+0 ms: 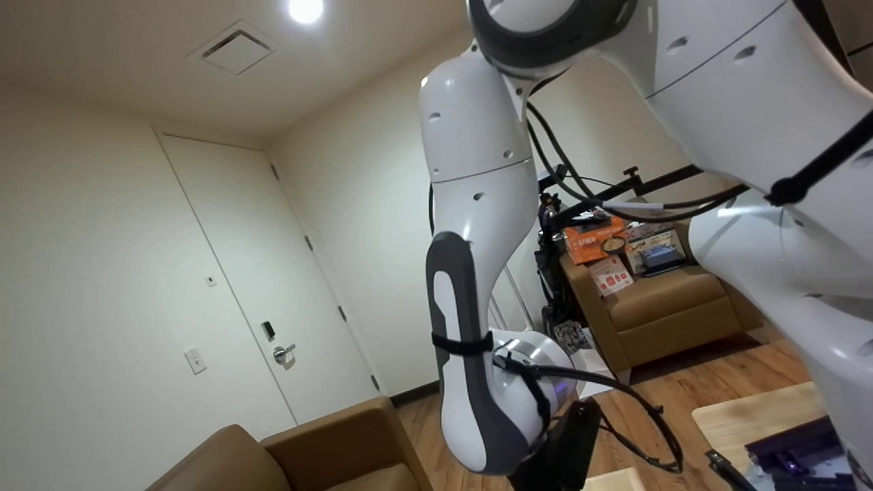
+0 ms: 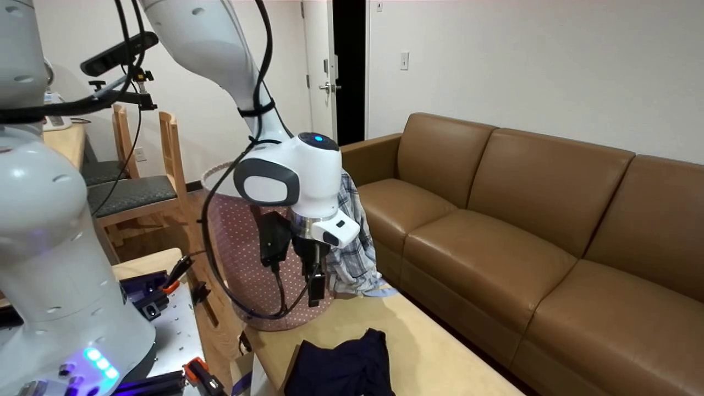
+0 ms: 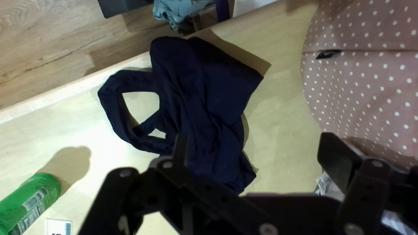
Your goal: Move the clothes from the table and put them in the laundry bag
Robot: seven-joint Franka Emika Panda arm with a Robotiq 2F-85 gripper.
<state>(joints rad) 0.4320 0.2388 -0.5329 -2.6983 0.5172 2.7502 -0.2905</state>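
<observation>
Is holding gripper (image 3: 255, 148) spread, empty, above table (image 3: 281, 143); is probably aiming for dark cloth (image 3: 204, 104) there, near bag (image 3: 369, 88). For lifting well, is needing to centre over bunched middle, descend gently, pinch deep.

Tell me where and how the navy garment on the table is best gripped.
Pinch the creased middle of the navy garment, probably from straight above: it lies low on the table, and its folds there should give the open gripper cloth to close on. The strap-like loop is narrower and looks less secure.
</observation>
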